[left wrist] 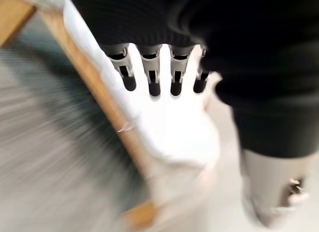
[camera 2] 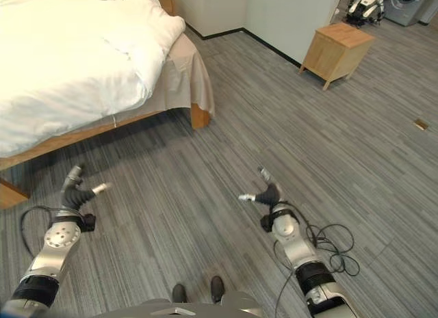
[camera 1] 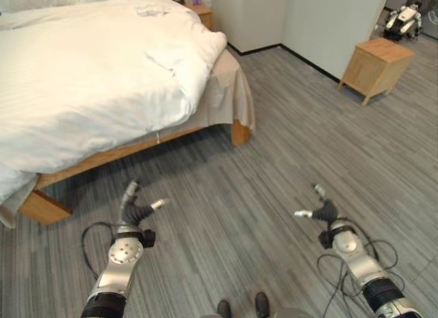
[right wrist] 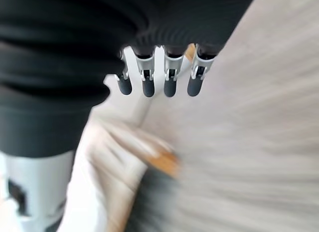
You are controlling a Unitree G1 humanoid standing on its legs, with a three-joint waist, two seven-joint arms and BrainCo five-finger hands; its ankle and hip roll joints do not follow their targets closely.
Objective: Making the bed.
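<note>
Our left hand (camera 1: 134,210) and right hand (camera 1: 323,212) hang empty, fingers loosely apart, near the wooden-framed bed (camera 1: 130,148), its rumpled white duvet (camera 1: 89,78) unreached.

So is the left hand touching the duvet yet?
Apart. In the left eye view the left hand hangs over bare floor, with a strip of floor between its fingers and the white duvet on the bed.

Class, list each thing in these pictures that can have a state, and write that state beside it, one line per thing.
White duvet: rumpled, bunched at the bed's foot corner, hanging over the near side.
Beige bed skirt: uncovered at the foot corner.
Left hand: open, over the floor, holding nothing.
Right hand: open, over the floor, holding nothing.
Wooden nightstand: upright beside the wall.
</note>
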